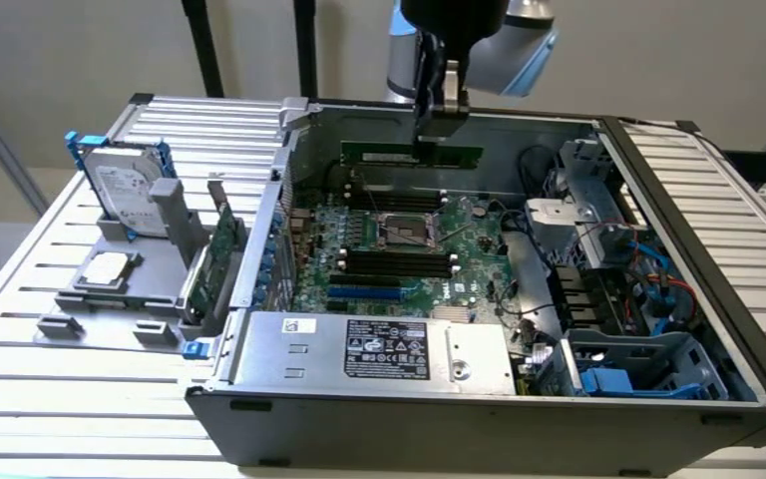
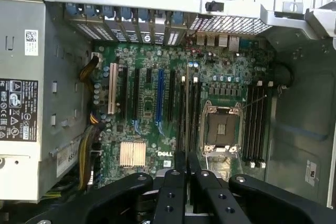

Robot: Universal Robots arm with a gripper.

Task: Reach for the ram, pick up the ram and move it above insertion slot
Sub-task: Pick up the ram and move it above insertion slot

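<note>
— Gripper (image 1: 439, 128)?
— Clenched on the ram (image 1: 411, 155), fingers (image 2: 177, 174) pinching its top edge.
— Ram's place?
— Held level and edge-on in the air above the motherboard (image 1: 397, 249), over the memory slots on the near side of the CPU socket (image 1: 406, 232). In the wrist view, seen as a thin line (image 2: 187, 108) running beside the black memory slots (image 2: 180, 114).
— Elsewhere?
— Hard drive (image 1: 127, 187) upright outside the case.

1. The arm (image 1: 470, 40) descends from the exterior view's top, wrist pointing straight down.
2. The gripper (image 1: 439, 135) hangs vertical, fingers (image 2: 178, 182) pressed together, clamping a thin edge.
</note>
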